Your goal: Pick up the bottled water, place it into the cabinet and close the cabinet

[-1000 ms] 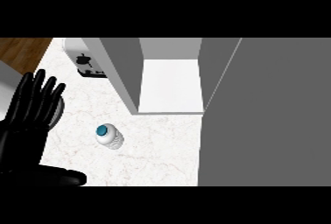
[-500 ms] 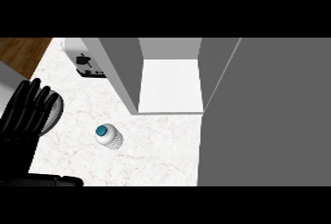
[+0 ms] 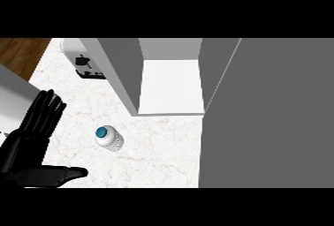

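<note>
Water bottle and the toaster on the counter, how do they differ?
The water bottle is round and pale with a blue cap; the toaster is boxy, white with a black panel. The water bottle looks smaller than the toaster. The water bottle stands in the open near the robot hand, while the toaster sits farther back, beside the cabinet. Both rest on the counter.
</note>
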Robot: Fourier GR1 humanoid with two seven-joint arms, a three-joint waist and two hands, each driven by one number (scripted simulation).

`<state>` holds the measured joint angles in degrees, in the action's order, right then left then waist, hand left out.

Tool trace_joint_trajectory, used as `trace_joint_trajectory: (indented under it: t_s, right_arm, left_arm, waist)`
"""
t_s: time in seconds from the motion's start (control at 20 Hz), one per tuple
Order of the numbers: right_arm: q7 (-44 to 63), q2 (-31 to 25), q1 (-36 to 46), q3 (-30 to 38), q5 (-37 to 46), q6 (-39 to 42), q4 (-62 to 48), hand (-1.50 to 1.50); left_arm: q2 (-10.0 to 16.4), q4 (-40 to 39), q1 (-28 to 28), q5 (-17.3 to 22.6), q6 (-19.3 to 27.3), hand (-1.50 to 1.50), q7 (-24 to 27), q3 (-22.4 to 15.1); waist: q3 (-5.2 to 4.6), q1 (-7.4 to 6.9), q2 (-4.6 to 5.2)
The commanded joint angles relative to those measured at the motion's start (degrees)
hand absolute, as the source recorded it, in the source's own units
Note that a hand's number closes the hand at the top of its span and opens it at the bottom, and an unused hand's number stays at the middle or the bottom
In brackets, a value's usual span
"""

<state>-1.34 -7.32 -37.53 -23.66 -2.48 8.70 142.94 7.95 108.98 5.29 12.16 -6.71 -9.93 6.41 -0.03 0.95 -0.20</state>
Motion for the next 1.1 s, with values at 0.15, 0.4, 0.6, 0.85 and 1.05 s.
trace_joint_trajectory:
  t_s: [0.15, 0.4, 0.6, 0.85, 1.05]
  right_arm:
    - [0.03, -2.30, -6.37, -4.69, 4.72, -1.12, 9.40, -1.50]
    - [-1.75, -4.20, -7.58, -4.87, 5.48, -1.80, 9.30, -1.50]
    - [-6.27, -6.23, -11.82, -4.20, 4.02, -1.89, 9.74, -1.50]
    - [-8.61, -6.94, -13.13, -7.18, 6.36, -3.32, 8.16, -1.50]
    - [-11.54, -8.27, -12.61, -6.08, 5.79, -3.70, 6.25, -1.50]
  left_arm:
    - [-1.21, -16.00, 0.05, -0.95, -4.08, -1.50, 8.79, 0.27]
    - [-2.41, -30.24, -5.38, -1.24, -4.56, -1.50, 14.55, 2.06]
    - [-2.63, -37.04, -7.60, -3.24, -4.35, -1.50, 18.00, 2.06]
    - [-1.58, -50.95, -11.34, -4.54, -9.15, -1.50, 27.47, 2.54]
    - [0.22, -58.79, -14.07, -4.74, -12.32, -1.50, 33.98, 3.96]
  waist:
    - [-0.08, 0.36, 0.06]
    - [-0.11, 1.06, 0.11]
    - [-0.05, 0.95, 0.03]
    - [-0.13, 1.12, 0.19]
    - [-0.07, 0.50, 0.17]
